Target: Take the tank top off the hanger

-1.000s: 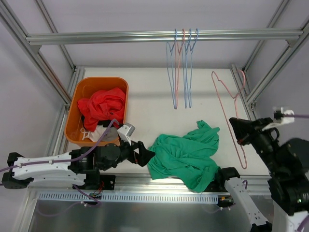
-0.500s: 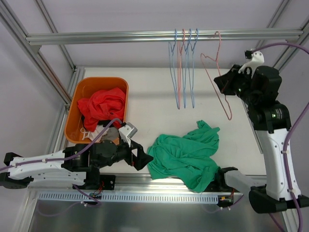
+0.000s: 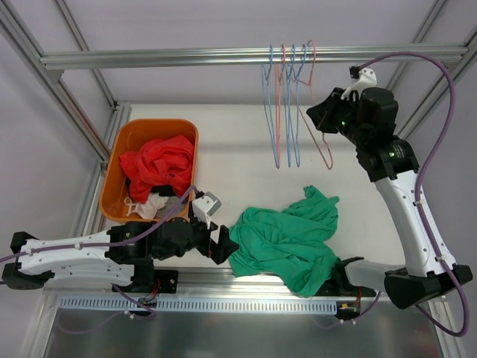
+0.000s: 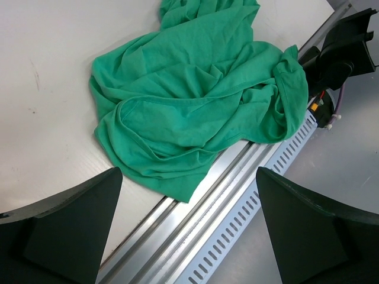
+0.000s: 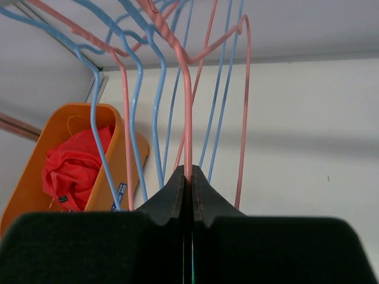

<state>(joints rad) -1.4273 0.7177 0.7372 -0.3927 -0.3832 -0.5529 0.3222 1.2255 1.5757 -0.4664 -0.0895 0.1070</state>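
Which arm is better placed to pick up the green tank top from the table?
Left. The left gripper is open beside the tank top; the right gripper is shut on the pink hanger up by the rail.

Left low, right high.
Left arm stretched out flat, left gripper (image 3: 223, 244) gaping wide; right arm reared up, right gripper (image 3: 317, 115) pinched tight on a hanger (image 3: 323, 147).

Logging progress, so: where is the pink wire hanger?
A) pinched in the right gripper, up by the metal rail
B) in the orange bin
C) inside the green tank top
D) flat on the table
A: the right gripper is shut on the pink wire hanger, near the metal rail.
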